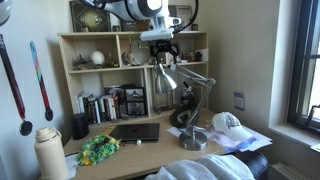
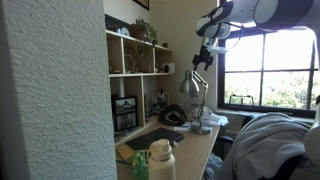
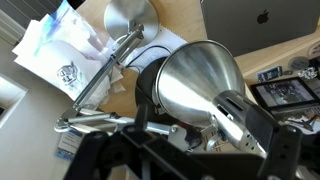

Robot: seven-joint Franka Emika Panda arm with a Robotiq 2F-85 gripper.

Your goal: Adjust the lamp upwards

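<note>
The silver desk lamp stands on the desk in both exterior views. Its shiny cone shade [image 1: 168,76] [image 2: 188,87] points down and its thin jointed arm [image 1: 203,82] runs to the round base [image 1: 193,141]. My gripper [image 1: 160,50] [image 2: 203,58] hangs just above the shade, fingers pointing down. In the wrist view the shade [image 3: 195,80] fills the middle, with the arm [image 3: 100,78] and base [image 3: 130,17] beyond it. My gripper [image 3: 195,135] is open, its dark fingers above the shade's rear neck. I cannot tell if they touch it.
A closed laptop [image 1: 135,131] lies on the desk, with a white cap [image 1: 228,123] on papers beside the lamp base. A black microscope-like object [image 1: 184,103] stands behind the lamp. The shelf unit [image 1: 100,70] holds books. A water bottle [image 1: 49,152] stands in front. A window [image 2: 275,70] is nearby.
</note>
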